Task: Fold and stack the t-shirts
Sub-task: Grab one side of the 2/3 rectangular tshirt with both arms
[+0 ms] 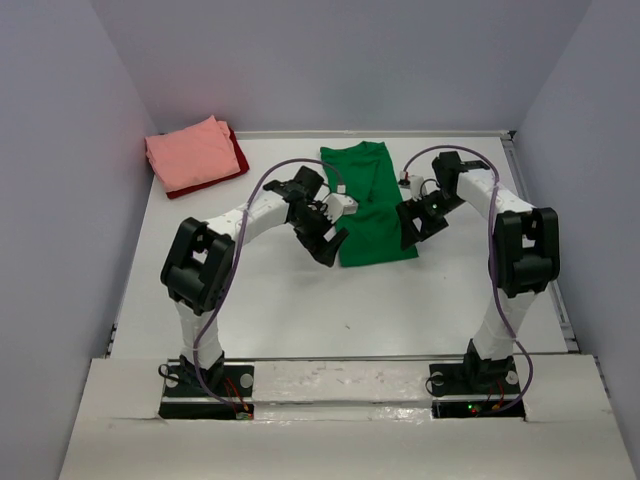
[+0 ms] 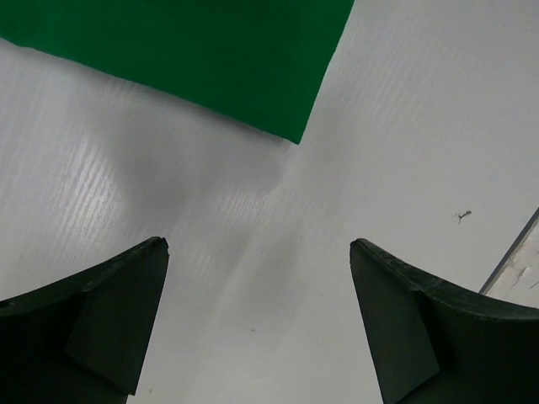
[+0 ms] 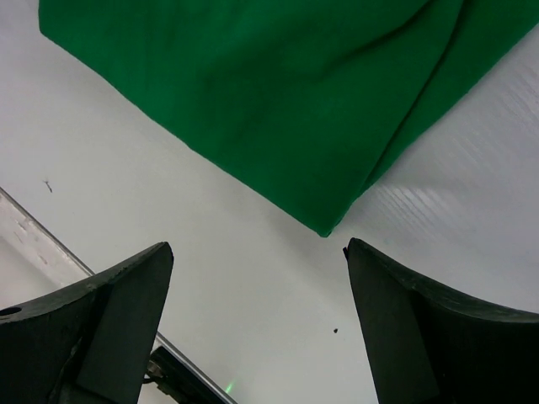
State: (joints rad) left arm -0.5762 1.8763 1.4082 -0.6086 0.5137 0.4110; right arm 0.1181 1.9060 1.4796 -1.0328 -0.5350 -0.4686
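From above, the green t-shirt [image 1: 368, 205] lies folded into a long strip in the middle of the white surface [image 1: 330, 310], running from far to near. My left gripper [image 1: 322, 238] hangs at the strip's near left corner and my right gripper [image 1: 412, 228] at its near right edge, both close to the cloth. In the far left corner the folded pink t-shirt [image 1: 190, 152] rests on top of the dark red t-shirt [image 1: 238, 158], of which only a thin border shows along the right and near sides. Through my left wrist camera, my left gripper [image 2: 258, 248] is spread wide with nothing between its fingers [image 2: 118, 320]; only bare surface [image 2: 404, 151] lies below, and one corner of the green t-shirt [image 2: 194, 50] sits just ahead of the gap. Through my right wrist camera, my right gripper [image 3: 259, 247] is likewise held wide apart and grasps nothing; a layered, folded corner of the green t-shirt [image 3: 278, 93] points toward the gap, close to my right-hand finger but not touching it, with pale surface [image 3: 126, 194] around it.
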